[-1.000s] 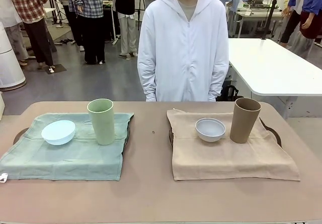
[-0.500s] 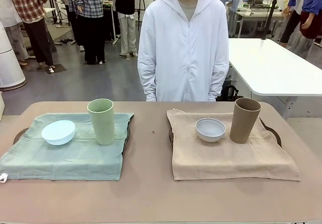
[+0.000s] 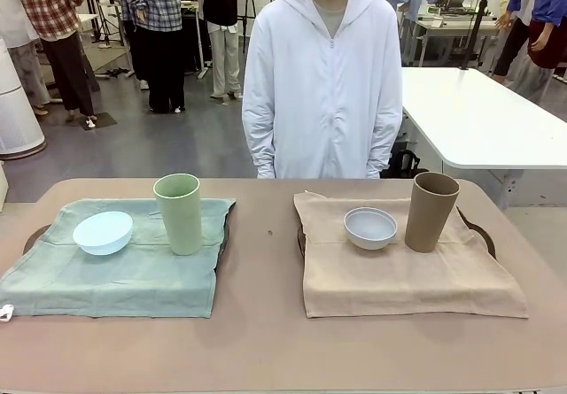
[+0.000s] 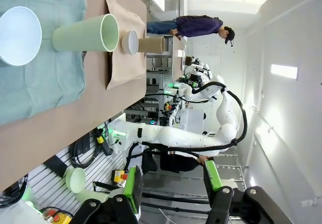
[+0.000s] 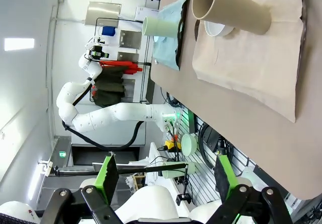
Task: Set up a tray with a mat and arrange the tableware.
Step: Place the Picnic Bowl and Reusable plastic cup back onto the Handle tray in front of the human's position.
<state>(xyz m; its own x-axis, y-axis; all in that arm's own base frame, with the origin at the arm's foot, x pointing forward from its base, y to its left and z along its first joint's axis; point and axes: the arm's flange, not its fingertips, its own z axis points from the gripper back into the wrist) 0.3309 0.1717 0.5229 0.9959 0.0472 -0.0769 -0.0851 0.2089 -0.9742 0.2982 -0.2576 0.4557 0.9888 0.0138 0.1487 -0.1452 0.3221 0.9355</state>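
On the left, a green mat (image 3: 115,274) covers a dark tray (image 3: 34,235); a pale blue bowl (image 3: 103,232) and a pale green cup (image 3: 178,212) stand on it. On the right, a tan mat (image 3: 403,279) covers a second tray (image 3: 479,231) holding a white bowl (image 3: 370,227) and a tan-brown cup (image 3: 431,211). My left gripper (image 4: 172,196) is open and empty, off the table's near edge, far from the green cup (image 4: 85,32). My right gripper (image 5: 164,183) is open too, well back from the brown cup (image 5: 234,10).
A person in a white hooded jacket (image 3: 322,84) stands at the far edge with both arms down. Bare brown tabletop (image 3: 261,261) separates the two trays. Behind stand a white table (image 3: 478,115) and several other people.
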